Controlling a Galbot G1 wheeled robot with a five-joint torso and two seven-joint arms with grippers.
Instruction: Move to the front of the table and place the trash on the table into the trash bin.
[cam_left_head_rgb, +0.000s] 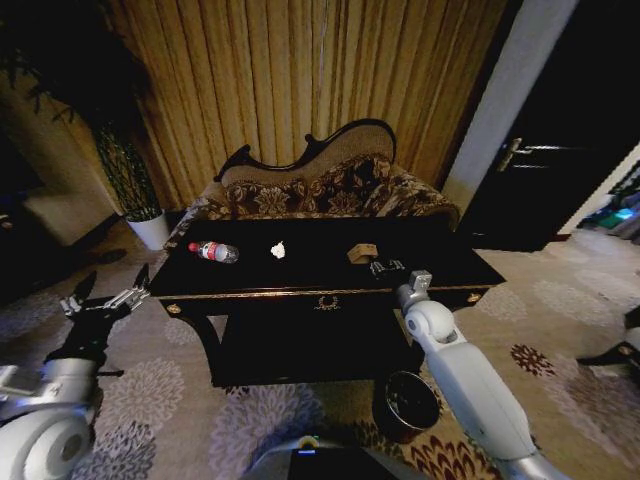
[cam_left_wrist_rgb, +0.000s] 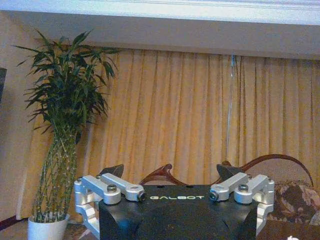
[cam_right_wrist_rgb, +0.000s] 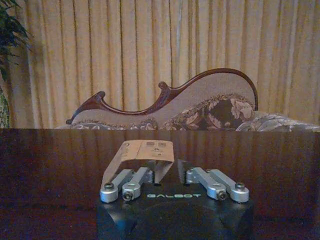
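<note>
Tan box (cam_right_wrist_rgb: 146, 151) on table (cam_left_head_rgb: 300, 268), just ahead of closing right end effector (cam_right_wrist_rgb: 165, 172).

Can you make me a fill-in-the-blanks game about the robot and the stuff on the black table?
1. The bottle on the table has a ____ cap.
2. The right gripper is closest to the tan ____.
3. The trash bin stands on the ____, lower than the table.
4. The paper wad lies between the bottle and the ____.

Missing words: red; box; carpet; box
</note>
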